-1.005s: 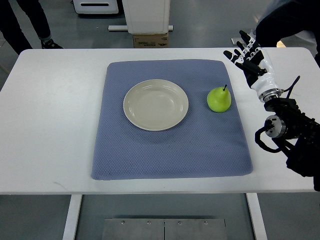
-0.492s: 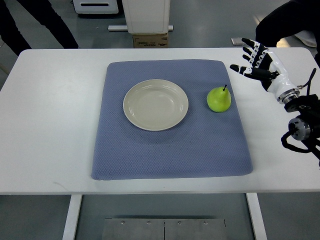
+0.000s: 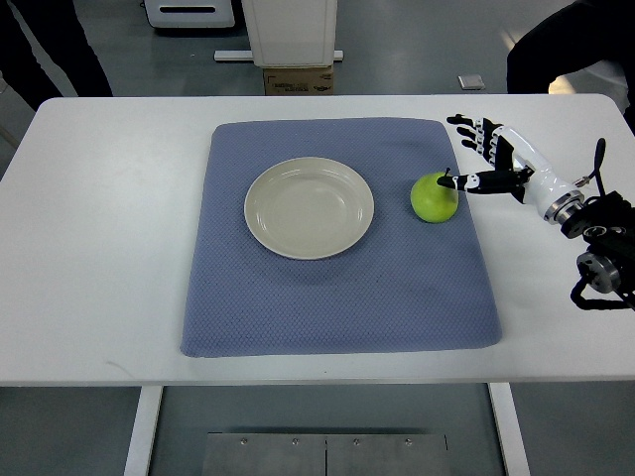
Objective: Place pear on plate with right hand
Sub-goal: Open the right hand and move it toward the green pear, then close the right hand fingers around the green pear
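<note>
A green pear (image 3: 433, 198) stands upright on the right part of a blue mat (image 3: 337, 288). A cream plate (image 3: 309, 207) lies empty at the mat's middle, left of the pear. My right hand (image 3: 479, 159) comes in from the right edge, open with fingers spread. Its thumb tip reaches the pear's right side near the stem, while the other fingers stay above and to the right of it. The left arm does not show.
The mat lies on a white table (image 3: 99, 248). A white cabinet base and a cardboard box (image 3: 298, 77) stand on the floor beyond the far edge. A person's legs (image 3: 40, 50) show at the top left, and dark clothing at the top right.
My right hand has swung down and left from the table's far right corner to the pear's right side. The pear and plate have not moved.
</note>
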### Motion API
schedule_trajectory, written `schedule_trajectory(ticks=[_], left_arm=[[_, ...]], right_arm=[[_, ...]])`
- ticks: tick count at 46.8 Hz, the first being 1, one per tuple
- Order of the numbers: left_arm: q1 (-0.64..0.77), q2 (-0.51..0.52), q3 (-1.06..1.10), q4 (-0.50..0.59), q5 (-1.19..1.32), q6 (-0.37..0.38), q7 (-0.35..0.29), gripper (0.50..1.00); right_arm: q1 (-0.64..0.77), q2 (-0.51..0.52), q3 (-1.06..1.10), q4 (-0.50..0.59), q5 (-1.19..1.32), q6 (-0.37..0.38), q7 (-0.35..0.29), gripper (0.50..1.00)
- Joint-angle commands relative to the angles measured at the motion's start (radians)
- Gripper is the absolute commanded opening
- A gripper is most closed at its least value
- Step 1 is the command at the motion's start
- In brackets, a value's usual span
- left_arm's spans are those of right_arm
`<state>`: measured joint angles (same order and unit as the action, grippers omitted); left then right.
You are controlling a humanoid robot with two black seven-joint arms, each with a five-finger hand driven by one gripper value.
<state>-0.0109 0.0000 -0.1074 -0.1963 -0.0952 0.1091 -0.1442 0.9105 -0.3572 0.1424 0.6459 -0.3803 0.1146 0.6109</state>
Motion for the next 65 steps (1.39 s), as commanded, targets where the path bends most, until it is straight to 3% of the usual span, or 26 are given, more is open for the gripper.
schedule_trajectory(ticks=[1,36,56,65], left_arm=[[0.0,0.0,0.0,0.0,0.0,0.0,0.0,1.0],[0.0,0.0,0.0,0.0,0.0,0.0,0.0,1.0],[0.0,0.0,0.0,0.0,0.0,0.0,0.0,1.0],[0.0,0.0,0.0,0.0,0.0,0.0,0.0,1.0]], right_arm=[[-0.002,0.001,-0.015,0.0,0.0,-0.039,0.0,1.0],[-0.005,0.018,-0.11,0.017,-0.003,-0.085,0.0,0.991],[0.015,0.049,-0.211,0.017,-0.003,-0.156,0.0,0.862],[0.031,0.06,-0.248,0.014,-0.008,-0.161,0.0,0.728]])
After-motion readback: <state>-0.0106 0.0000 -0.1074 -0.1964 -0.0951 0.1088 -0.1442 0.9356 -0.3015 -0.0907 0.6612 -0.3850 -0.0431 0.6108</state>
